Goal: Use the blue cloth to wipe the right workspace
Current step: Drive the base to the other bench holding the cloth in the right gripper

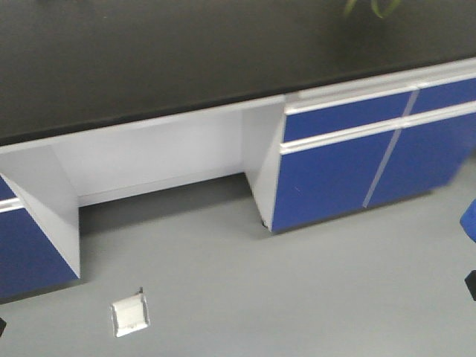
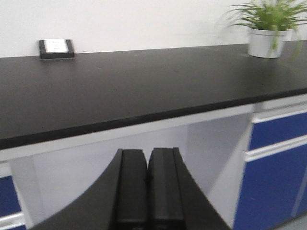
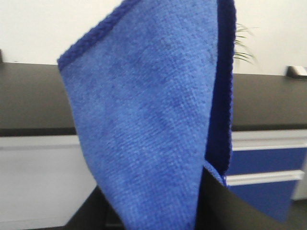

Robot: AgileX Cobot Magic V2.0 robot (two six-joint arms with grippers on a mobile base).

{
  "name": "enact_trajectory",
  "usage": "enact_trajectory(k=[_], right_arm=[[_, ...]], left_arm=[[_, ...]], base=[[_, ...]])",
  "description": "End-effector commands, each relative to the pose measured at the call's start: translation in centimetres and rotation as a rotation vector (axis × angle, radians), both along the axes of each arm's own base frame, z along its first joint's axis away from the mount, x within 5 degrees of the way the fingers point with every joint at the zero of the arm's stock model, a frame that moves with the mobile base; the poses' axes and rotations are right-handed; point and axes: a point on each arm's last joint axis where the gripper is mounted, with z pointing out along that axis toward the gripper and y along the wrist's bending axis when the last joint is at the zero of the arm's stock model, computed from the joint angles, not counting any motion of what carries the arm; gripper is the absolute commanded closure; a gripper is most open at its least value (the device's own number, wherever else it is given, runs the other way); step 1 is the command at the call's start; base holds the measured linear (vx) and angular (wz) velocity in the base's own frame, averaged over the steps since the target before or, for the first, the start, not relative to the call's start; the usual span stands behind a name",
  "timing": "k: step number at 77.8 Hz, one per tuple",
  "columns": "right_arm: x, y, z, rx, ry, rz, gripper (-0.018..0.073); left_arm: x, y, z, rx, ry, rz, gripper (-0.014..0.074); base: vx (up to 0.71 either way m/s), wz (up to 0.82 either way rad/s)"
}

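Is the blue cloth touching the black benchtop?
Apart. The front view shows the blue cloth at the frame's right edge, below and off the benchtop.

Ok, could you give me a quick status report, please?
Left end effector shut, empty. Right end effector shut on blue cloth, not yet on the right workspace. Potted plant, socket box at its back edge.

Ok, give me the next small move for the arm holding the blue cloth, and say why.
Probably carry the right gripper forward over the benchtop and lower it until the blue cloth meets the surface. The cloth is clamped in that gripper out in front of the cabinets, clear of the black top, so wiping cannot start yet.
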Motion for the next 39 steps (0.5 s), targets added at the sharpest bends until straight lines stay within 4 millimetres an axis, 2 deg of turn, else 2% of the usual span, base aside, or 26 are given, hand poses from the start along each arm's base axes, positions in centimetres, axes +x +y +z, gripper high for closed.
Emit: enact_trajectory(k=[1,21,39], right_arm=[[0.08,-0.07,1.76,-0.004,-0.111,-0.009,0.0559],[0.08,-0.07,1.76,-0.004,-0.111,-0.009,0.0559],[0.08,-0.07,1.76,-0.004,-0.111,-0.009,0.0559]], left_arm=[[-0.14,0.09,1.65,-0.015,-0.117,0.009,0.0603],[-0.14,0.09,1.65,-0.015,-0.117,0.009,0.0603],[-0.14,0.09,1.65,-0.015,-0.117,0.009,0.0603]], base=[[0.46,0.48],[0.45,0.46],[0.42,0.31]])
